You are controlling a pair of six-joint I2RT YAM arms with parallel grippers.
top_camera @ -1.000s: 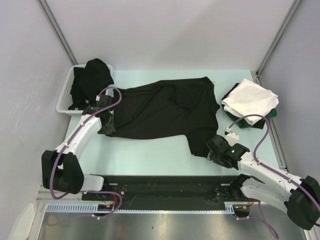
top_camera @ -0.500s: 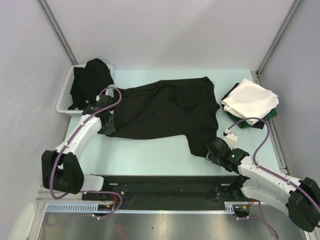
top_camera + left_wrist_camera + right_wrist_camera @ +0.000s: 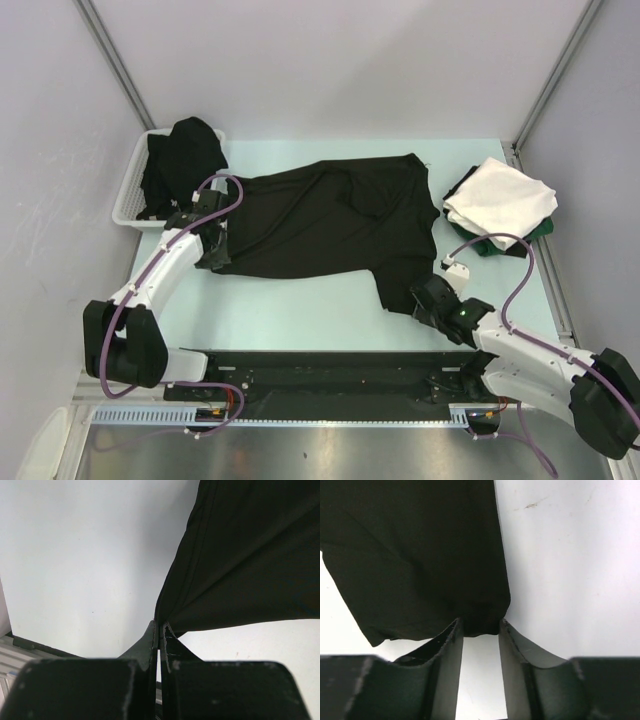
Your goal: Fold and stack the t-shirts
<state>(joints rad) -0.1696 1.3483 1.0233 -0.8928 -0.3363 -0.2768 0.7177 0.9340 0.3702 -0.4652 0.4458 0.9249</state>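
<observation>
As I looked down past the arm bases, the right gripper (image 3: pixel 428 300) sat low at the near right corner of the black t-shirt (image 3: pixel 330 220). Its wrist view showed the jaws apart with the hem lying between their tips, and I could not tell whether they bit the cloth yet. The left gripper (image 3: pixel 213 252) was at the shirt's left edge, jaws together and clamped on a pinch of fabric that ran up taut from them. I judged the step in hand to be taking hold of both ends, ready to straighten the shirt for its first fold. Next, I reckoned, the right jaws needed to close squarely on that hem, and then both arms had to move together so the cloth pulled flat rather than bunched. The shirt itself lay spread but creased across the middle of the table (image 3: pixel 300 310). Farther back on the right, a folded white t-shirt (image 3: pixel 500 195) rested on a dark green t-shirt (image 3: pixel 487 246), just beside the black one's right edge. The right arm's cable (image 3: pixel 505 240) looped over that stack, so a careless sweep could have disturbed it. At the far left, a basket (image 3: pixel 130 205) held a heap of black t-shirts (image 3: pixel 185 150), close behind the left gripper.
</observation>
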